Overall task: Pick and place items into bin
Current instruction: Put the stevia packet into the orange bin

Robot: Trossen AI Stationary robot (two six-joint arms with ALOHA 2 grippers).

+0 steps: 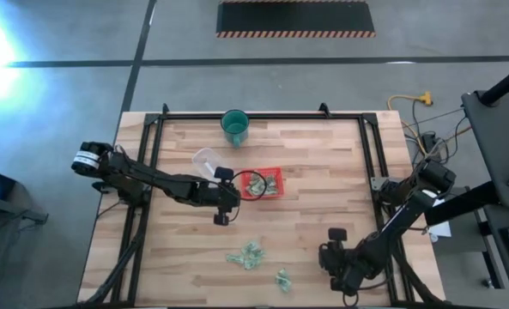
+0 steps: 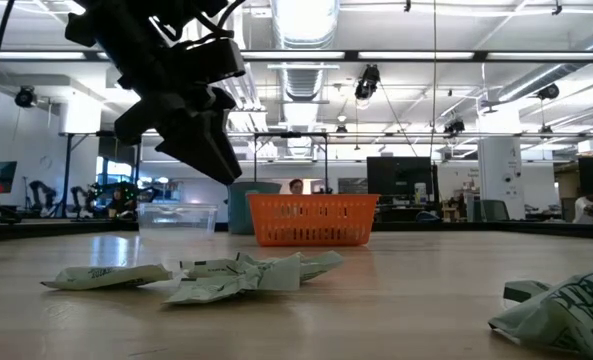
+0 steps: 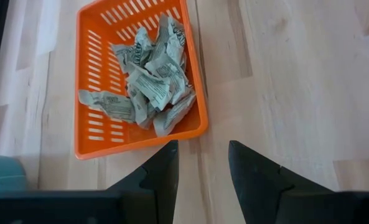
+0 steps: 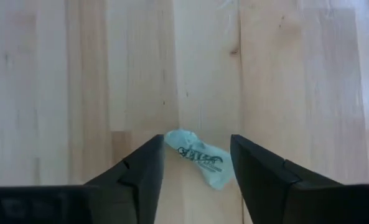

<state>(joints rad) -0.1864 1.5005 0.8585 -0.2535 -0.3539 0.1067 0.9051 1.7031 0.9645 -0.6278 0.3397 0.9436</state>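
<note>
the left gripper (image 3: 201, 163) hovers beside the shallow red slotted plastic tray (image 1: 275, 172), fingers (image 3: 165, 168) parted and empty; crumpled pale-green wrappers (image 3: 152, 81) fill the tray, print unreadable. more wrappers (image 1: 248, 254) lie on the wooden surface (image 1: 323, 163). the right gripper (image 4: 196, 168) straddles one pale-green wrapper (image 4: 200, 163), fingers apart, its dark lettering illegible.

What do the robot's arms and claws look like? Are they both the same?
Yes, they match. Both arms are dark, nearly black, and built from jointed segments. The left arm has a white band near its base, and a black cable loops out beside its claw. The right arm has a pale patch near its upper joint. The left claw and the right claw each have two dark, wedge-shaped fingers.
</note>
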